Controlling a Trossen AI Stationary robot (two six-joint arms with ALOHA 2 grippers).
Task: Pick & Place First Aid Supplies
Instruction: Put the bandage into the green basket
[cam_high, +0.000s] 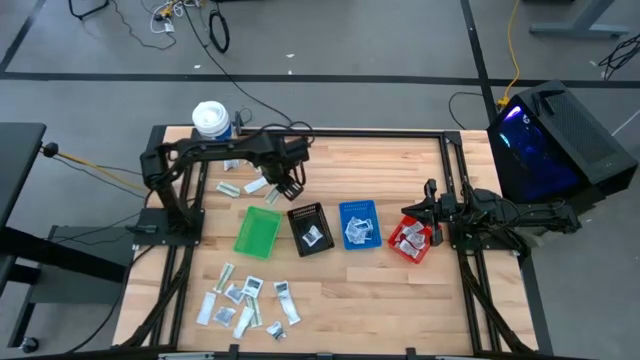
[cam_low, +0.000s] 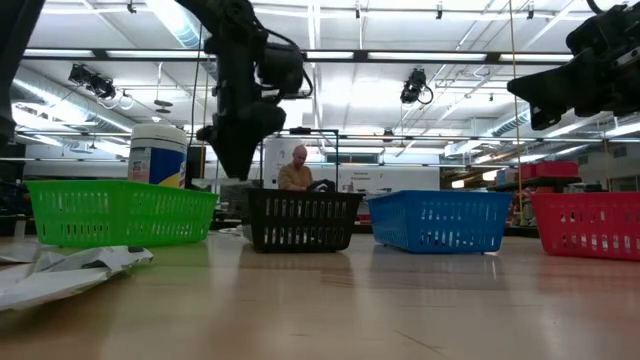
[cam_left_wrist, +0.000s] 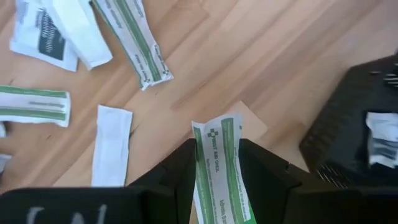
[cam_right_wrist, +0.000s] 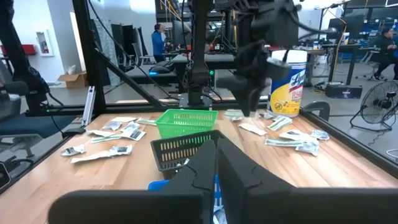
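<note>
Left arm lifting a sachet above the wooden table (cam_high: 400, 300).
The left gripper (cam_high: 291, 186), raised between green bin (cam_high: 258, 231) and black bin (cam_high: 310, 228), pinched a green-striped strip packet (cam_left_wrist: 219, 163); the right gripper (cam_high: 432, 205), fingers pressed together, waited beside the red bin (cam_high: 411, 241).

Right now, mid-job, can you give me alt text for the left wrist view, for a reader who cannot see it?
The left gripper holds a white strip packet with green stripes between its dark fingers above the pale wooden table. More white and green-striped packets lie scattered on the wood beyond, and the black mesh bin, holding a white sachet, shows at one edge.
</note>
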